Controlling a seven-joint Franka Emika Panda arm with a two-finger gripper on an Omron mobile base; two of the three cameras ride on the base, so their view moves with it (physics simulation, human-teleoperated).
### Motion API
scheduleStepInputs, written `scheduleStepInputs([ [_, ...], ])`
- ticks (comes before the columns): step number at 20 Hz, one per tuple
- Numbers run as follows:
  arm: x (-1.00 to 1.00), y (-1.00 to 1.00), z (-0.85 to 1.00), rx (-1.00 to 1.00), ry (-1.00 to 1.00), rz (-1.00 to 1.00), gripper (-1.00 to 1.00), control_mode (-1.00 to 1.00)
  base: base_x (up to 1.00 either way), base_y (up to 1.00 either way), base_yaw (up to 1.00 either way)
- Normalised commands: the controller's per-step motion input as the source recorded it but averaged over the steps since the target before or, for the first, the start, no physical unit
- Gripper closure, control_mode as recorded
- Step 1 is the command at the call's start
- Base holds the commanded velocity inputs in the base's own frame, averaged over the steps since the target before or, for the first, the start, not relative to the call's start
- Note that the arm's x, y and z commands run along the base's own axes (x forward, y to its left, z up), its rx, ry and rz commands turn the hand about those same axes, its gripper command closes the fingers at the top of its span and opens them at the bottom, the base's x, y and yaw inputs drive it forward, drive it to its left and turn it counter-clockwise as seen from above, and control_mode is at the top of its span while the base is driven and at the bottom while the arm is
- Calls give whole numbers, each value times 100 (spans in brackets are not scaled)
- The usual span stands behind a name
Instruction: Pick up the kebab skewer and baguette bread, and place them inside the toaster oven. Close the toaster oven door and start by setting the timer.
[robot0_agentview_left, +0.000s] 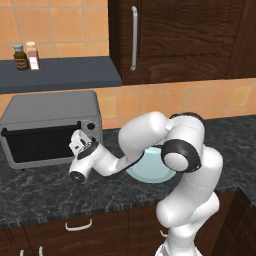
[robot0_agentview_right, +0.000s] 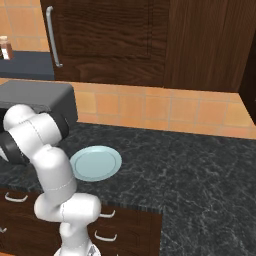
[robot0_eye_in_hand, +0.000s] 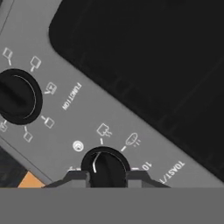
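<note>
gripper (robot0_eye_in_hand: 108, 177): clenched on the timer knob (robot0_eye_in_hand: 106, 165), at 6 o'clock in hand view
toaster oven door (robot0_agentview_left: 40, 145): shut

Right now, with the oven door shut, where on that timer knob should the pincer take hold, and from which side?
On the round rim of the timer knob, one finger on each opposite side, coming straight at the toaster oven from its front. The knob is a small black disc standing out from the grey control panel, so only its sides give a hold for twisting. The pincer looks shut on it that way already.
</note>
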Motion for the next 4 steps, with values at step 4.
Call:
scheduleStepInputs([
  [4, 7, 0, -40, 68, -13, -11, 100, -100, 0, 0, 0],
])
